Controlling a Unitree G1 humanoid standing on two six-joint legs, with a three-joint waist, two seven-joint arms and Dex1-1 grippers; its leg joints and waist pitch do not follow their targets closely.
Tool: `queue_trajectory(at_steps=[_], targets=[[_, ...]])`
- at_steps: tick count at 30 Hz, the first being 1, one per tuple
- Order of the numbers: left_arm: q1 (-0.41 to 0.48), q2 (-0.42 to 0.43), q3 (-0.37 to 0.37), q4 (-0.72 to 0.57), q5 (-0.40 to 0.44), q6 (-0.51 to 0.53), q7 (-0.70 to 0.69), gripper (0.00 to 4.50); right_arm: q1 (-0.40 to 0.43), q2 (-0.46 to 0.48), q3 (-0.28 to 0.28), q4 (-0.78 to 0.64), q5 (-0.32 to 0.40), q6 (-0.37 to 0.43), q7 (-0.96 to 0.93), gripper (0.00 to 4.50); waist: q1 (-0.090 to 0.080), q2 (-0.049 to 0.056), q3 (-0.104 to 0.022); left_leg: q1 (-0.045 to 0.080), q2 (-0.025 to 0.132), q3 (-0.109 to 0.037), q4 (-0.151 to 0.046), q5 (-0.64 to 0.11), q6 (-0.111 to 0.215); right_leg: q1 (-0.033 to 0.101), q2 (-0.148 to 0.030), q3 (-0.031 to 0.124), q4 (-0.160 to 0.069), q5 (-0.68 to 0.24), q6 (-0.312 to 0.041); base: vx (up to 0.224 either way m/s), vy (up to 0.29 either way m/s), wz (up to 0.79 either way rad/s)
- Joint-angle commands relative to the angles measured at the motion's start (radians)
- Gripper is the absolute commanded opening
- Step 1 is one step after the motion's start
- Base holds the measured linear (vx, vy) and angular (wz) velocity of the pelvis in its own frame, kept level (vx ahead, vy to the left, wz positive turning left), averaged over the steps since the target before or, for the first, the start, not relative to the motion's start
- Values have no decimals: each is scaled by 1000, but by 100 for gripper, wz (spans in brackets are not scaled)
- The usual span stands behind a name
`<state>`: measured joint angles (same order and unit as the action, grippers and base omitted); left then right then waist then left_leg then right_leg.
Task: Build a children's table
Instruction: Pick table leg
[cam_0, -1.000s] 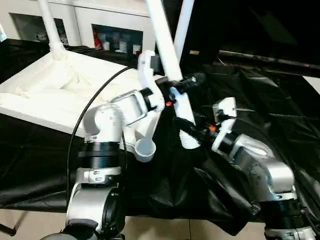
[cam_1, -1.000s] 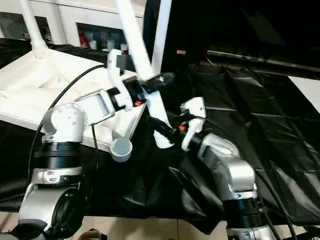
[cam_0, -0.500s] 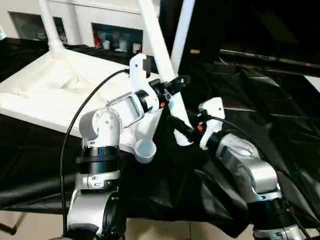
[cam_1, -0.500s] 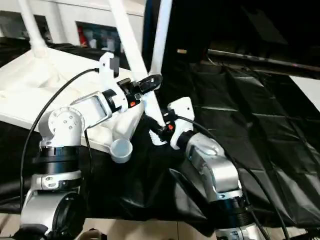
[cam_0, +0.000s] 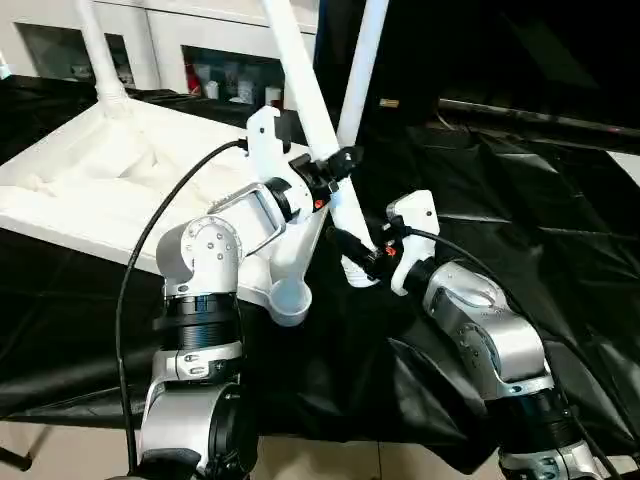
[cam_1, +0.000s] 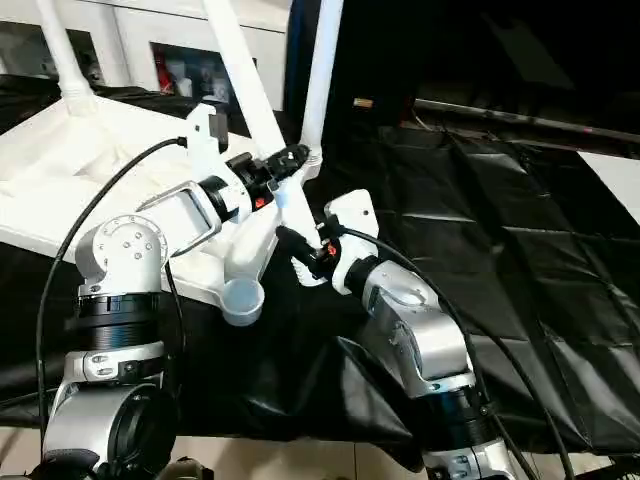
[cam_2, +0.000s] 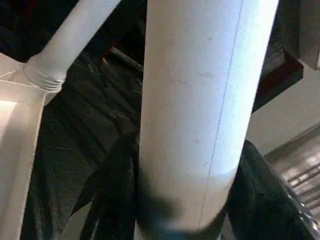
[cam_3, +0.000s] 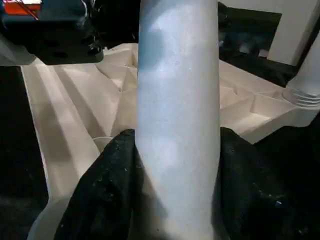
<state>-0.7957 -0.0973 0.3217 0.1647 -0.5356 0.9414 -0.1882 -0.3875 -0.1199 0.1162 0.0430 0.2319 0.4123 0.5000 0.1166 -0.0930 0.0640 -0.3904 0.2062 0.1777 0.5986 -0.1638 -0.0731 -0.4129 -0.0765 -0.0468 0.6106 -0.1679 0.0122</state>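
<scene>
While the tabletop (cam_0: 110, 180) lies ribbed side up on the black-draped work table (cam_0: 560, 230), toward its far left corner, its near right corner socket (cam_0: 287, 302) overhangs black cloth that stays bare out to the right edge. Head views: two tube legs already stand in far sockets, one at far left (cam_0: 95, 50) and one behind the arms (cam_0: 362, 60). A third, loose leg (cam_0: 310, 100) slants up and left from just right of the open socket. The left gripper (cam_0: 335, 168) clasps this leg partway up; the right gripper (cam_0: 362, 255) clasps it near its lower end (cam_1: 303, 268), which sits just beside the tabletop's right edge, not in the socket.

Left wrist view: the leg (cam_2: 200, 100) runs between the black fingers (cam_2: 117, 190), both pressed to its sides; a seated leg's ringed base (cam_2: 47, 75) shows beyond.

Right wrist view: fingers (cam_3: 107, 190) flank the leg (cam_3: 177, 115) tightly; the ribbed underside (cam_3: 75, 95) spreads behind, with the socket rim (cam_3: 50, 225) close below.
</scene>
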Motion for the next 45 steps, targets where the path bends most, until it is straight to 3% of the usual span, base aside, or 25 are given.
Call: queue_trajectory(at_steps=[1, 4, 5, 8, 12, 17, 19, 21, 22, 24, 27, 28, 34, 39, 41, 42, 45], targets=[[-9, -21, -21, -30, -30, 9, 4, 203, -16, -7, 6, 9, -13, 4, 2, 189, 2, 5, -70, 20, 17, -8, -78, -226, -34, 46, -52, 30, -71, -222, -112, 0, 0, 0], [-9, -17, -21, -34, -36, 14, 3, 195, -21, -11, 10, 13, -13, 1, 4, 189, 1, 4, -71, 21, 17, -7, -77, -222, -33, 46, -52, 30, -71, -218, -114, 0, 0, 0], [-9, -13, -24, -36, -37, 15, -3, 193, -23, -12, 8, 14, -12, 7, 1, 224, 0, 3, -70, 20, 16, -7, -77, -222, -33, 47, -52, 30, -71, -218, -113, 0, 0, 0], [-7, 38, -72, -42, -40, 29, -89, 192, -30, -20, -21, -8, 70, 83, 59, 259, 0, 4, -70, 22, 16, -7, -78, -232, -31, 45, -51, 30, -72, -240, -108, 0, 0, 0], [-8, 100, -134, -49, -44, 43, -196, 189, -48, -54, -43, -10, 126, 163, 115, 300, 1, 7, -71, 23, 17, -7, -79, -214, -33, 46, -50, 30, -67, -215, -117, 0, 0, 0], [-23, 177, -185, -39, -56, 54, -323, 188, -82, -155, -91, -8, 260, 315, 272, 303, 9, 5, -73, 24, 17, -4, -75, -185, -31, 52, -51, 31, -61, -175, -136, 0, 0, 0], [-30, 227, -215, -48, -95, 73, -430, 188, -112, -216, -136, -1, 359, 419, 361, 303, 12, 0, -75, 24, 14, -3, -72, -169, -22, 55, -52, 30, -60, -179, -140, 0, 0, 0], [-31, 236, -223, -51, -103, 78, -454, 188, -119, -228, -142, 0, 380, 441, 379, 303, 12, 2, -72, 20, 16, -2, -72, -162, -25, 52, -54, 30, -61, -182, -150, 0, 0, 0], [-30, 249, -240, -63, -121, 87, -497, 188, -130, -253, -151, -4, 423, 491, 416, 303, 13, -1, -74, 24, 17, -2, -71, -161, -27, 52, -56, 29, -60, -202, -158, 0, 0, 0], [-28, 252, -249, -73, -129, 90, -514, 188, -134, -269, -148, -8, 441, 511, 443, 303, 14, -1, -73, 25, 18, -1, -71, -163, -30, 51, -56, 29, -62, -207, -161, 0, 0, 0], [-29, 246, -251, -81, -143, 91, -520, 188, -136, -303, -106, -12, 440, 540, 491, 303, 21, -4, -73, 25, 20, 0, -70, -163, -37, 51, -58, 30, -63, -219, -161, 0, 0, 0], [-29, 243, -249, -81, -149, 90, -522, 188, -136, -312, -86, -10, 434, 550, 499, 274, 24, -4, -73, 24, 19, 0, -70, -162, -39, 51, -58, 29, -64, -224, -160, 0, 0, 0], [-34, 239, -234, -73, -169, 89, -529, 188, -124, -340, -25, -14, 413, 569, 515, 225, 31, -6, -73, 25, 19, -1, -70, -166, -50, 50, -60, 30, -67, -265, -137, 0, 0, 0], [-29, 245, -238, -73, -167, 80, -532, 188, -133, -320, -45, 7, 400, 547, 485, 201, 30, -8, -74, 23, 18, -2, -71, -165, -53, 49, -58, 29, -65, -255, -139, 0, 0, 0], [-31, 240, -243, -55, -126, 34, -492, 188, -144, -305, -59, 17, 393, 526, 457, 198, 29, -8, -74, 22, 19, -3, -71, -169, -55, 49, -59, 28, -66, -258, -138, 0, 0, 0], [-32, 238, -244, -48, -110, 17, -477, 244, -147, -301, -62, 20, 389, 519, 449, 198, 29, -7, -74, 23, 19, -2, -71, -172, -57, 48, -59, 28, -67, -260, -136, 0, 0, 0], [-44, 210, -203, -8, -100, 18, -402, 264, -152, -271, -82, 25, 376, 487, 388, 195, 30, -8, -77, 23, 19, -2, -69, -153, -60, 50, -58, 29, -62, -230, -136, 0, 0, 0]])
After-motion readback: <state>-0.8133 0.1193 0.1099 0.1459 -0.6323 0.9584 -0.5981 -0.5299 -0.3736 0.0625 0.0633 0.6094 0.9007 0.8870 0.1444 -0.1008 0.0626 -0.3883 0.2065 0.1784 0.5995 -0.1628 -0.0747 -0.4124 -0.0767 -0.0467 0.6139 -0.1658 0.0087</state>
